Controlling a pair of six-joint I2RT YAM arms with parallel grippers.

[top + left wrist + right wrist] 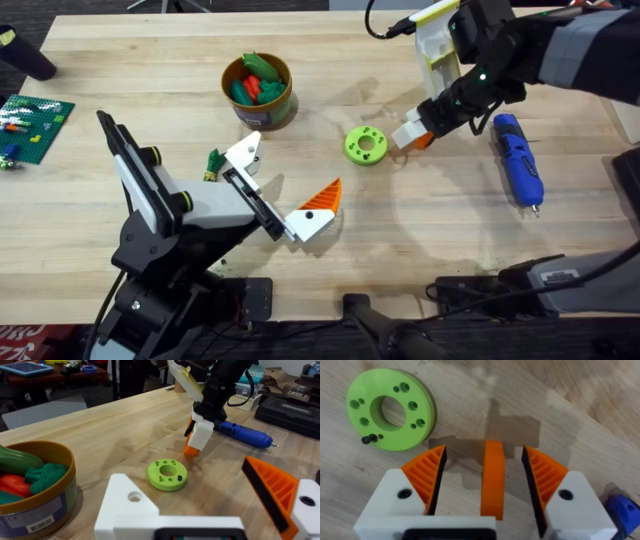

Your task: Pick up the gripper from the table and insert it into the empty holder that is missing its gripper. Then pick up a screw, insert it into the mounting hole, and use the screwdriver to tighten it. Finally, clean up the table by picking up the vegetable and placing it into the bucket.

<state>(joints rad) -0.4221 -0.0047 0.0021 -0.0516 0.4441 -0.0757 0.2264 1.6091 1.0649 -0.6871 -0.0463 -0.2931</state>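
The loose orange gripper pad (492,480) stands on edge on the table, to the right of a green disc (366,145). My right gripper (484,454) is open and straddles the pad, touching it on neither side. A small black screw (368,439) lies on the disc's rim. The blue screwdriver (518,160) lies right of the right gripper. My left gripper (296,164) is open and holds nothing; one finger (272,490) carries an orange ribbed pad, while the other finger (125,505) is bare white with a hole. A small green vegetable (213,165) lies beside that bare finger.
The brown bucket (283,108) at the back centre holds several green and red vegetables. A green brick plate (30,125) with small bricks lies at the far left. The right arm carries a white and yellow part (436,45) above the table's back right.
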